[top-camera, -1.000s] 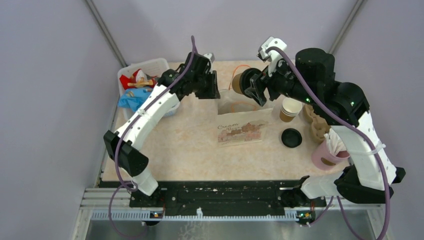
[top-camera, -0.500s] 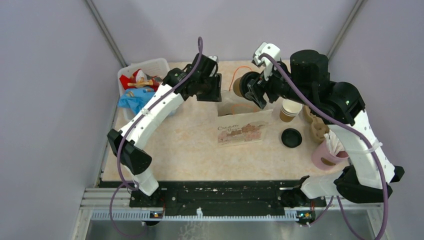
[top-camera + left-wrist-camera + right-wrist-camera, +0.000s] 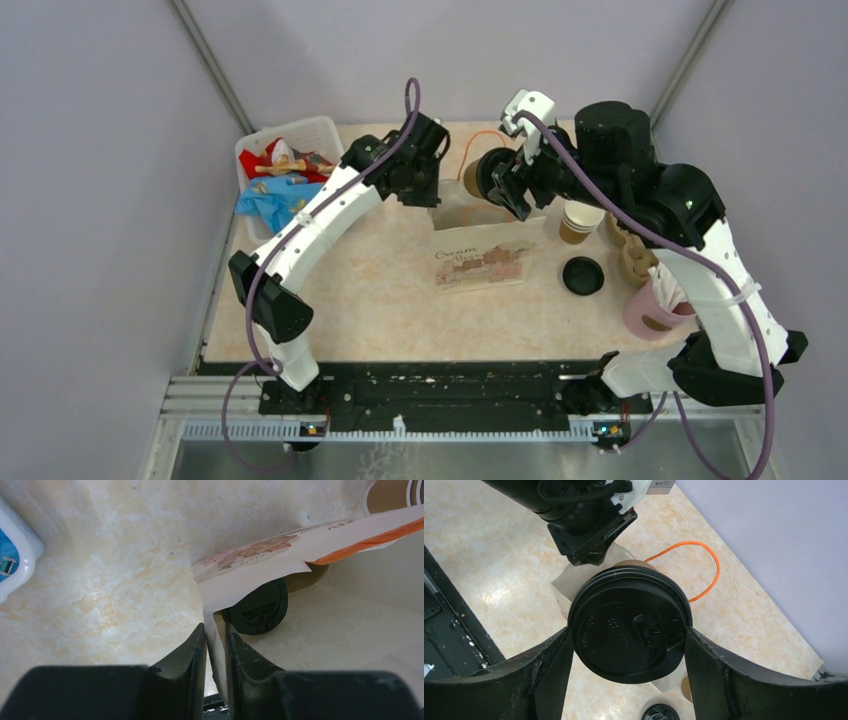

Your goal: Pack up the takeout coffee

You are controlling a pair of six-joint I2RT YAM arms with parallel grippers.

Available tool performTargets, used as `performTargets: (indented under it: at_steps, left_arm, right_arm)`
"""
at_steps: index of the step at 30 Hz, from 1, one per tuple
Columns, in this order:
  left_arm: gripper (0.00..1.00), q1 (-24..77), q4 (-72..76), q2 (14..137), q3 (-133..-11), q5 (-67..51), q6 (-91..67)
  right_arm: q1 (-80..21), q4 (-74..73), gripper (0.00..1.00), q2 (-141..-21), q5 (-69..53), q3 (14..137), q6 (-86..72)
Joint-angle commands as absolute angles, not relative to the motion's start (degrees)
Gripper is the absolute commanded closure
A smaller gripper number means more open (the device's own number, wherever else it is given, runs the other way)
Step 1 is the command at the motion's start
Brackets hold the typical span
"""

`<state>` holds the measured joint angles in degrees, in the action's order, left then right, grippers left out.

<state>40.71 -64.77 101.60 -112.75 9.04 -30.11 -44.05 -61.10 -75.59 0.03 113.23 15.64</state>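
— Where's the coffee?
— One lidded coffee cup [image 3: 624, 615] is tipped on its side in the right gripper [image 3: 628, 635], whose fingers clamp either side of the black lid. It's at the far rim of the paper bag [image 3: 480, 255]; whether any of it is inside, I cannot tell.
— And the bag?
— Its mouth is open. The left gripper [image 3: 216, 640] is closing on its edge, paper between the fingers.
— The other cups?
— A stack of open-topped coffee cups [image 3: 578, 222] stands upright just right of the bag. The loose black lid [image 3: 583, 275] lies flat on the table, apart from it.
— Other containers?
— A pink cup [image 3: 640, 318] holds white sticks [image 3: 668, 285], with a pulp cup tray [image 3: 632, 250] beside it. A white bin [image 3: 310, 128] at left holds coloured packets [image 3: 268, 198].
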Motion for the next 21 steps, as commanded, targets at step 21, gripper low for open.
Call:
performTargets:
  at_steps: [21]
  left_arm:
    - [1.00,40.72,-25.67,86.42,-91.32,15.40,-12.32]
  right_arm:
    - [-51.70,-64.89,0.40,-77.39,-0.33,113.04,16.20]
